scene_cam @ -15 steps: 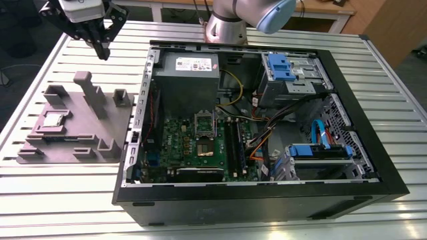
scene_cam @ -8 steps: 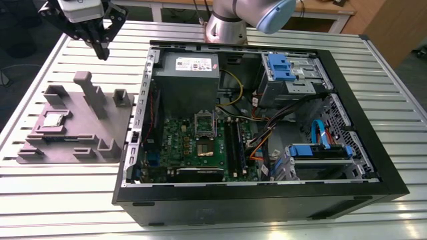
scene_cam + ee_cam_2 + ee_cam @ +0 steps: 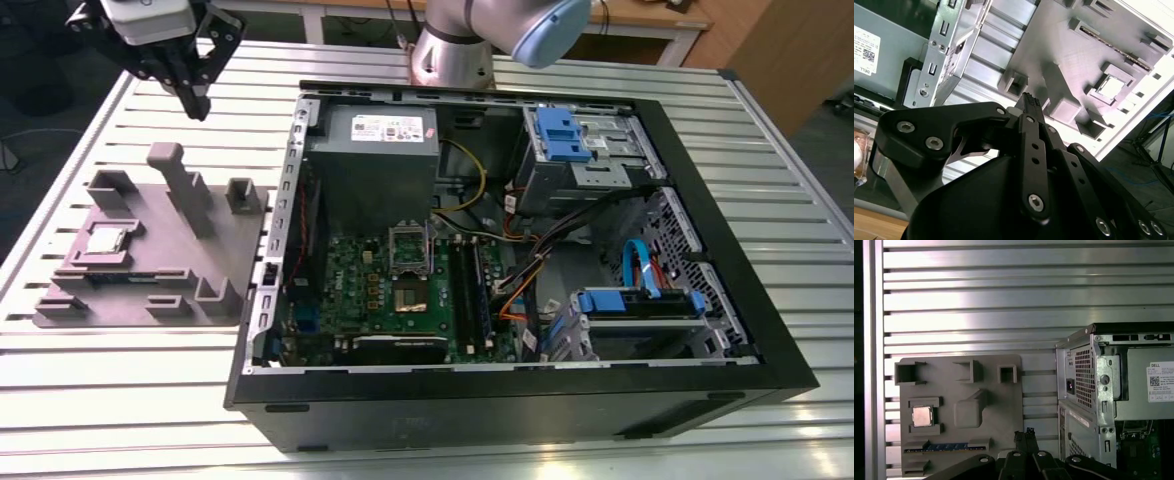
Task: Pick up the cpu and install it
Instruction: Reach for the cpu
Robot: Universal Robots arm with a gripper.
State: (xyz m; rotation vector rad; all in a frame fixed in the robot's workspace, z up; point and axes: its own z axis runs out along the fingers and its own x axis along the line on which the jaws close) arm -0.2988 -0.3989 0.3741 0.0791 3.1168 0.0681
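Wide slatted metal table (image 3: 134, 400) underneath it all, and on it the open black computer case (image 3: 467, 415), lying on its side with the green board (image 3: 387, 300) facing up and its socket (image 3: 414, 293) bare. At the exterior view's left, just beside the case, sits the grey holder plate (image 3: 234, 240). Above the table's far end hangs the gripper (image 3: 198, 105), well apart from the plate, its fingers pinched narrow together and gripping nothing; in the first wrist view the tips (image 3: 1024, 434) meet. And there's the cpu (image 3: 107, 238), lying flat in its square recess on the holder plate, silvery top up, untouched.
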